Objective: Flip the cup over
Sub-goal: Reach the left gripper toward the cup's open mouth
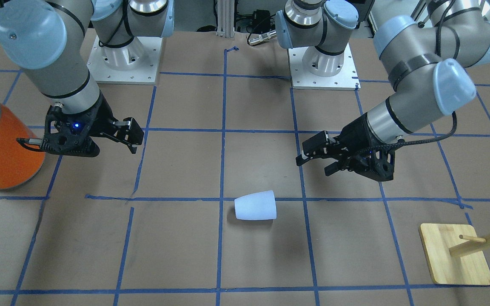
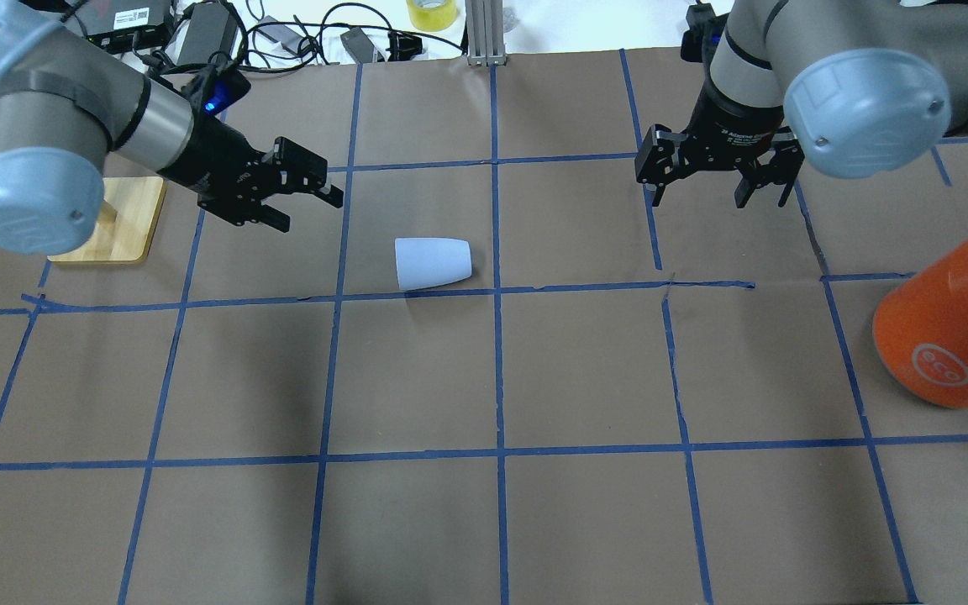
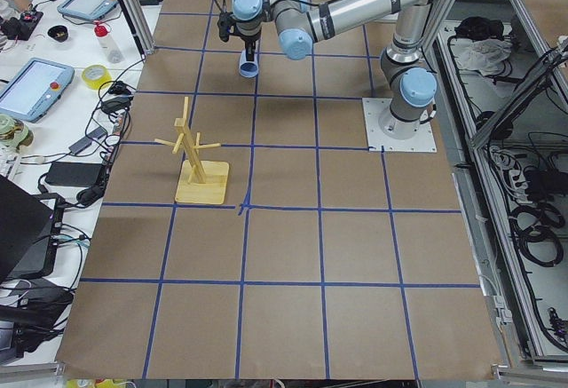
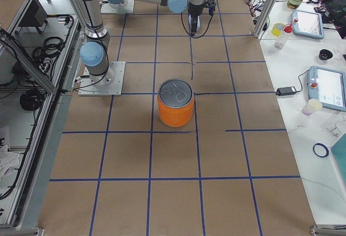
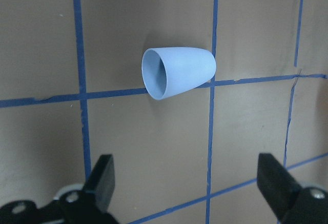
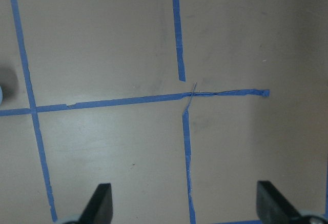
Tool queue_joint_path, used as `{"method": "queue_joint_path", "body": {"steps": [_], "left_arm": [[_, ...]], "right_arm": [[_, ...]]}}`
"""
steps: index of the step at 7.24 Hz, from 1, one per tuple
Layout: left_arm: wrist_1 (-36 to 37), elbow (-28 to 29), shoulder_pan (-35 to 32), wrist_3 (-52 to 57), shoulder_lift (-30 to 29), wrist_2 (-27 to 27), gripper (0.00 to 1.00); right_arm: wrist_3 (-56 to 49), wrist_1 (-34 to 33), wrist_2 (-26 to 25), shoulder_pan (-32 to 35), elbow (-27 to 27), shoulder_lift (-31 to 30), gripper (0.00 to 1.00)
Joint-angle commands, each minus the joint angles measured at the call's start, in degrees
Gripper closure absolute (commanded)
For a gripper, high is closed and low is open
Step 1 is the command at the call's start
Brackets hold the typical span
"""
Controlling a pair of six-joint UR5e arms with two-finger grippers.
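The pale blue-white cup (image 2: 434, 264) lies on its side on the brown table, its wide rim toward my left arm. It also shows in the front view (image 1: 255, 205) and the left wrist view (image 5: 179, 72), where its open mouth faces the camera. My left gripper (image 2: 307, 212) is open and empty, a short way from the rim end and above the table; it shows in the front view (image 1: 313, 166) and its own wrist view (image 5: 189, 193). My right gripper (image 2: 715, 197) is open and empty, farther from the cup's base side (image 1: 136, 140), over bare table (image 6: 184, 206).
A large orange can (image 2: 946, 336) with a silver top stands at the table's right side (image 1: 2, 148). A wooden peg stand (image 2: 114, 223) (image 1: 457, 255) sits on the left behind my left arm. Cables and boxes lie along the far edge (image 2: 282, 34).
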Motion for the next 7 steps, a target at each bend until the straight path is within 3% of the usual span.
{"method": "queue_joint_path", "body": {"steps": [1, 2, 4, 7], "left_arm": [[4.8, -2.0, 0.1, 0.1, -7.2, -9.1, 0.0], [6.9, -2.0, 0.1, 0.2, -10.3, -14.4, 0.0], [11.7, -1.7, 0.1, 0.0, -14.3, -15.7, 0.0], [12.4, -1.7, 0.1, -0.4, -18.0, -18.6, 0.02]], "right_arm": [[1.9, 4.4, 0.5, -0.2, -0.7, -3.3, 0.0], [1.9, 5.8, 0.2, -0.2, -0.7, -4.4, 0.0], [2.0, 8.8, -0.1, -0.2, -0.9, -4.9, 0.0], [0.9, 10.3, 0.1, -0.2, -1.6, -5.2, 0.0]]}}
